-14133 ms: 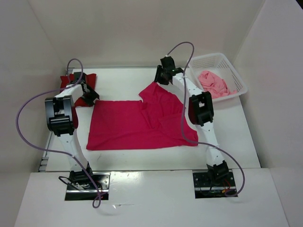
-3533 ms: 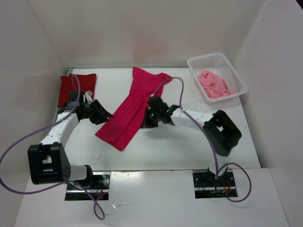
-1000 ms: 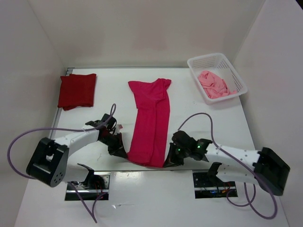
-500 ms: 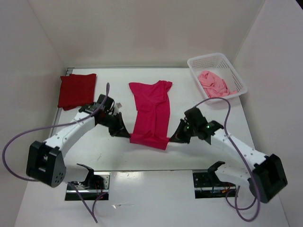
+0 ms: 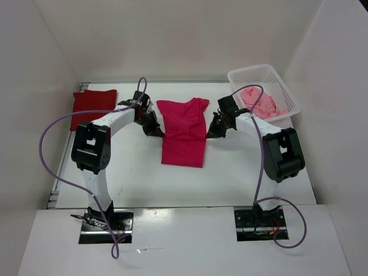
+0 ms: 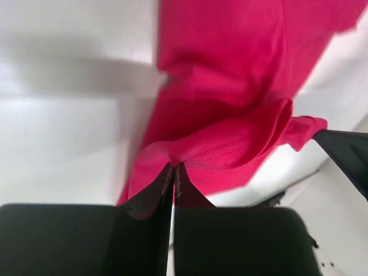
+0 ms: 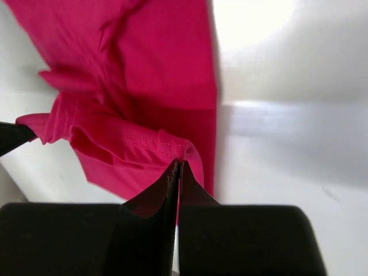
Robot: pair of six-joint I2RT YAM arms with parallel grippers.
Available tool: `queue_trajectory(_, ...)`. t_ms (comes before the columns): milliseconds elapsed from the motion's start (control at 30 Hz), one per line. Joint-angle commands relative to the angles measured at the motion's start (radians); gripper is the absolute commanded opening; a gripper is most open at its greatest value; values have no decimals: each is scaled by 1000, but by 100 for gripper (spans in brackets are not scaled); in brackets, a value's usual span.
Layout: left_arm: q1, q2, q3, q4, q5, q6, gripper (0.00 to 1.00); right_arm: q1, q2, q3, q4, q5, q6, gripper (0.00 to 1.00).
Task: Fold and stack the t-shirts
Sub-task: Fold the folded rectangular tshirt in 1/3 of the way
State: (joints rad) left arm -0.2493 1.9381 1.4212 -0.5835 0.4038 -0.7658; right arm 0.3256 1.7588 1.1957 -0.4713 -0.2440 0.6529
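A bright magenta-pink t-shirt (image 5: 183, 133) lies in the middle of the table, doubled over lengthwise, its sleeves at the far end. My left gripper (image 5: 155, 130) is shut on its hem at the left edge, and my right gripper (image 5: 210, 134) is shut on the hem at the right edge. The left wrist view shows the pinched, stitched hem (image 6: 230, 150) at my closed left gripper (image 6: 173, 167). In the right wrist view the same hem (image 7: 150, 144) sits at my closed right gripper (image 7: 179, 164). A dark red t-shirt (image 5: 94, 108) lies folded at the far left. A pale pink t-shirt (image 5: 259, 102) lies crumpled in the basket.
The white lattice basket (image 5: 286, 87) stands at the far right corner of the table (image 5: 144, 178). White walls enclose the table on three sides. Purple cables loop from both arms above the surface.
Both grippers have carried the magenta shirt's near hem away from the bases toward the far end, so the shirt now lies shorter and doubled over itself.
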Motion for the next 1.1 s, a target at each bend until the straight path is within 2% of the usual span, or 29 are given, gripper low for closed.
queue_trajectory(0, 18, 51, 77, 33, -34, 5, 0, -13, 48, 93, 26, 57, -61, 0)
queue_trajectory(133, 18, 116, 154, 45, -45, 5, 2, -31, 111, 127, 37, 66, -61, 0)
queue_trajectory(233, 27, 136, 166, 77, -27, -6, 10, -40, 125, 127, 75, 66, -61, 0)
queue_trajectory(267, 27, 136, 166, 99, -26, -6, 14, -40, 125, 136, 88, 66, -50, 1)
queue_trajectory(300, 27, 127, 150, 108, -26, -16, 29, -40, 136, 136, 88, 66, -50, 3)
queue_trajectory(367, 38, 86, 122, 135, -16, -17, 43, -40, 136, 136, 88, 66, -41, 16)
queue_trajectory(400, 48, 65, 76, 145, -2, -17, 51, -40, 114, 136, 88, 75, -41, 27)
queue_trajectory(433, 48, 41, 44, 154, 7, -17, 53, -40, 94, 118, 88, 75, -41, 27)
queue_trajectory(467, 62, -17, 7, 172, 7, -17, 55, -40, 68, 101, 88, 86, -32, 33)
queue_trajectory(567, 87, -137, -166, 192, 7, -7, 55, -40, -73, -8, 101, 86, 17, 42)
queue_trajectory(633, 96, -209, -307, 230, 51, -7, 55, -28, -177, -122, 125, 75, 65, 43)
queue_trajectory(700, 96, -234, -379, 240, 91, -7, 55, -2, -220, -227, 154, 35, 77, 29)
queue_trajectory(800, 45, -243, -462, 251, 141, -7, 60, 90, -242, -315, 164, 11, 114, 9)
queue_trajectory(867, 45, -212, -478, 260, 162, 2, 60, 157, -260, -358, 187, 2, 145, 9)
queue_trajectory(900, 45, -203, -478, 260, 162, 2, 61, 173, -260, -370, 200, 2, 154, 14)
queue_trajectory(967, 45, -173, -492, 287, 173, 2, 61, 173, -269, -370, 230, -9, 154, 16)
queue_trajectory(1067, 36, -139, -492, 297, 173, 11, 61, 182, -246, -287, 230, -18, 131, 5)
